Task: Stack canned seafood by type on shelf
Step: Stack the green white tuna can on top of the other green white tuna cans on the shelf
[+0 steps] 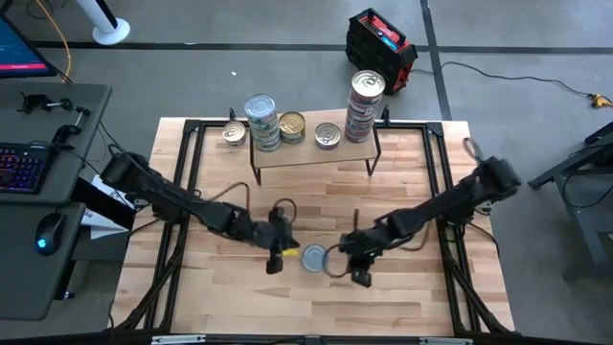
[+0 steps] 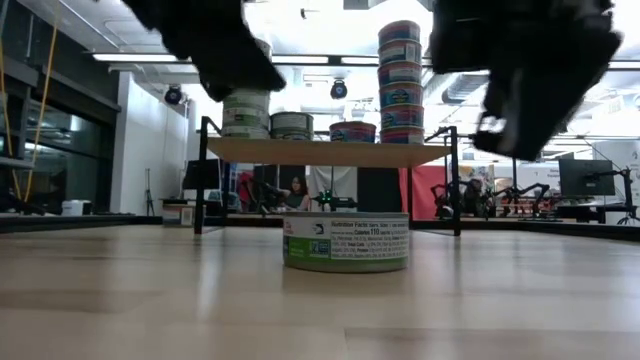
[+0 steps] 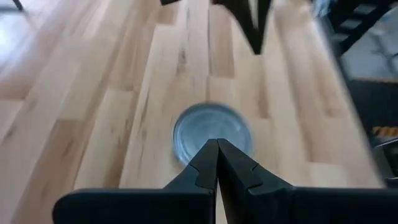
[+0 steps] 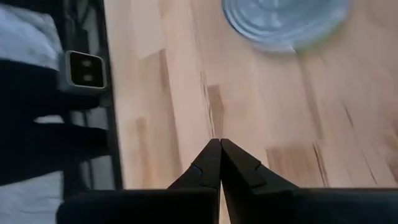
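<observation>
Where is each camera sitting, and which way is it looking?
High view: above the table, looking steeply down; shows both arms, the lone tin and the shelf.
Low view: at tabletop height, looking level across to the shelf; dark arm parts hang in from the top.
Left wrist view: on the left arm, looking past the shut left gripper down at the tin.
Right wrist view: on the right arm, looking past the shut right gripper at the tabletop.
Shared: all four show the same tin.

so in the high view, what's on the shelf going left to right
stack of cans → single gold-lidded can → single silver-lidded can → tall stack of cans, all on the shelf
</observation>
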### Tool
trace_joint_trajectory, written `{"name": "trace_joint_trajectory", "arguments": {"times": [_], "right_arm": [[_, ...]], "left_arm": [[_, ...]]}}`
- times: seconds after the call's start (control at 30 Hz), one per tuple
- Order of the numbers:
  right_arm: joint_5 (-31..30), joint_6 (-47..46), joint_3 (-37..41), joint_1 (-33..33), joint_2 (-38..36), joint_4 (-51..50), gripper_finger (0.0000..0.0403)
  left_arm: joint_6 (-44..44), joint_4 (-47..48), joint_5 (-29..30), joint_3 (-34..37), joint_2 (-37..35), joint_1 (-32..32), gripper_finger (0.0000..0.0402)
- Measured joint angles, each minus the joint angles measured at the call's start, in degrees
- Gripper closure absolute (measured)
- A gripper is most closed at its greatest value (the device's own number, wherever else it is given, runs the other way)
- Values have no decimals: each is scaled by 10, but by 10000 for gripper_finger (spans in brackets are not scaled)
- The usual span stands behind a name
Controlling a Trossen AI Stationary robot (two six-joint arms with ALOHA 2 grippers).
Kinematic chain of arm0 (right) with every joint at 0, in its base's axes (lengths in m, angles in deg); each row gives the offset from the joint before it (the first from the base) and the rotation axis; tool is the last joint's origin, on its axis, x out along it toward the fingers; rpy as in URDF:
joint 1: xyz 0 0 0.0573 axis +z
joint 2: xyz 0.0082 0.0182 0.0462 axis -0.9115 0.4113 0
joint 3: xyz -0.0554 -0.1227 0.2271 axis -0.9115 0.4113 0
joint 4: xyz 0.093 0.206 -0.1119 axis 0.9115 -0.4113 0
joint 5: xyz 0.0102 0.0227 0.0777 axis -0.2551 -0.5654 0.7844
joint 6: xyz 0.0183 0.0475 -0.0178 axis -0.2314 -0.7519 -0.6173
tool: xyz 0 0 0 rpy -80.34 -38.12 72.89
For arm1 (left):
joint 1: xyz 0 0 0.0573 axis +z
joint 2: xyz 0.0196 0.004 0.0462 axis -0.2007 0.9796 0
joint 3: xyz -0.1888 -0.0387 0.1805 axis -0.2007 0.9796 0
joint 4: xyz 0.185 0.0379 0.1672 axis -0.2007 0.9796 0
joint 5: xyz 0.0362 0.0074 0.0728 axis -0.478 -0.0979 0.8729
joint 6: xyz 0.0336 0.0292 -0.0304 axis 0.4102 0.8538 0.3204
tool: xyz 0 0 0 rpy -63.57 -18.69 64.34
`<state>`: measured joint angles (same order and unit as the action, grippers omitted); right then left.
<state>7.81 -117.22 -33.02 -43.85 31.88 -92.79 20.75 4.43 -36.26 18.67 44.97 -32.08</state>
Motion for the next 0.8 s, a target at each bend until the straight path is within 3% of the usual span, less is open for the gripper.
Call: {"name": "trace_joint_trajectory", "arguments": {"times": [0.27, 0.47, 0.8], "right_arm": [[-93, 119, -130, -10, 144, -89, 403], [-145, 162, -149, -20, 157, -75, 403], [-150, 187, -149, -28, 157, -27, 403]], "left_arm": [[-30, -117, -6, 0, 125, -10, 401], [-42, -113, -35, 0, 159, -19, 401], [-1, -81, -27, -1, 169, -11, 401]]}}
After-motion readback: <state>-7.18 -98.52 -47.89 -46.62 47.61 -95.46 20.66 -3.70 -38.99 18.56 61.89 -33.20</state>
